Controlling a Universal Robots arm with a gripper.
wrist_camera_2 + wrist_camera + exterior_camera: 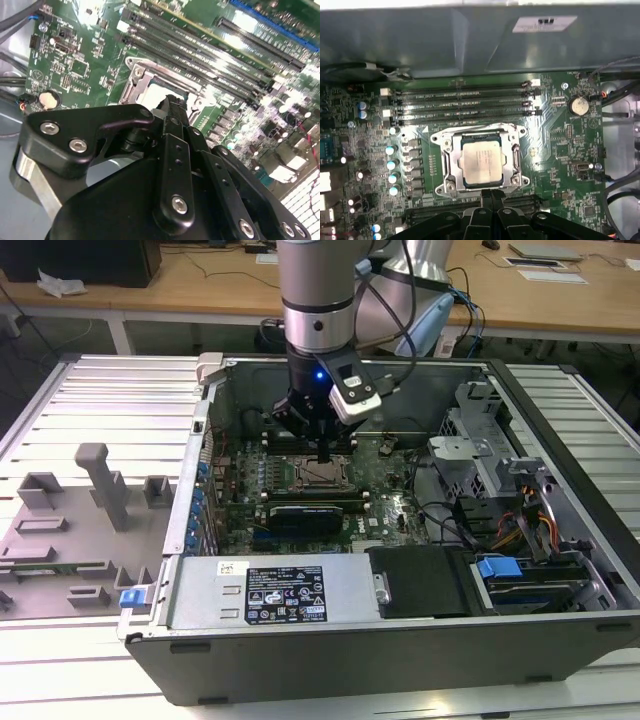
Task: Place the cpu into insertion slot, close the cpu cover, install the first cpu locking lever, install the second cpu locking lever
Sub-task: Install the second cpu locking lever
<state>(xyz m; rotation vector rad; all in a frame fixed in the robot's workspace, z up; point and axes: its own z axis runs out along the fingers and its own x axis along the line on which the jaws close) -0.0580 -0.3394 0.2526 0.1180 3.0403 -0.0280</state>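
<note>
Open computer case (pixel 560 540) on a slatted metal bench (pixel 100 400), green motherboard (pixel 560 150) flat inside. Seated in the socket at the board's middle, cpu (pixel 481 162) framed by the lowered cpu cover (pixel 507 176); just beside the socket's edge, gripper (pixel 491 194) with fingertips pressed together, pinching nothing. Best pressed straight down and slowly on a lever, clear of the memory slots (pixel 465 100) beyond the socket.

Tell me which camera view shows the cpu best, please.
The first wrist view: the cpu faces that camera, its whole silvery top framed by the closed cpu cover. The exterior view shows the cpu far off, under the gripper. In the second wrist view the gripper hides most of it.
</note>
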